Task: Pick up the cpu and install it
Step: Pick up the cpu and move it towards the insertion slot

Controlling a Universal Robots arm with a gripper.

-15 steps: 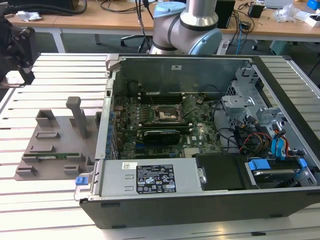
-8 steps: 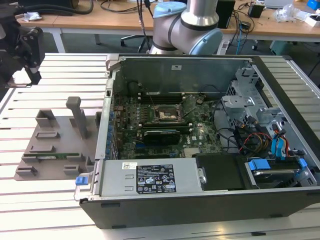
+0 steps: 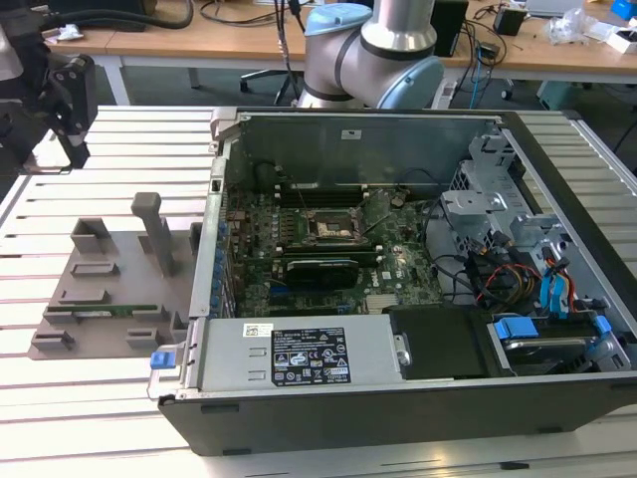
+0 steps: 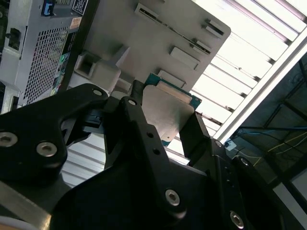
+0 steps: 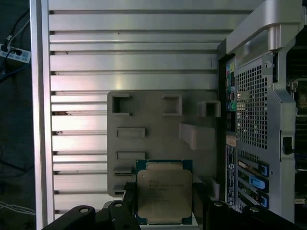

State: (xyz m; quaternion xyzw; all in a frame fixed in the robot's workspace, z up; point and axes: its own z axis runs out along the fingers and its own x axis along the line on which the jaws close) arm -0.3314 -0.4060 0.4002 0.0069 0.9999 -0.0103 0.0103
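**Silver cpu (image 5: 164, 189) held in the gripper (image 5: 164, 201), install not yet done**

You have the chip in hand. In both wrist views the two black fingers (image 4: 194, 132) are drawn in against opposite edges of the cpu. Its metal plate faces the first wrist camera, with the green rim showing around it. The grey tray (image 3: 109, 269) lies below on the slatted table (image 3: 100, 418), and by my reading the cpu hangs clear of it. Count the pick-up as done.

The install is what remains. In the exterior view the gripper sits at the far left, well apart from the open case (image 3: 398, 413) on the right. The socket (image 3: 333, 229) lies on the board in the middle of that case, with nothing over it. You cannot tell from here whether its latch stands open. By my judgement you are about halfway: the chip is lifted but not yet seated in the socket.
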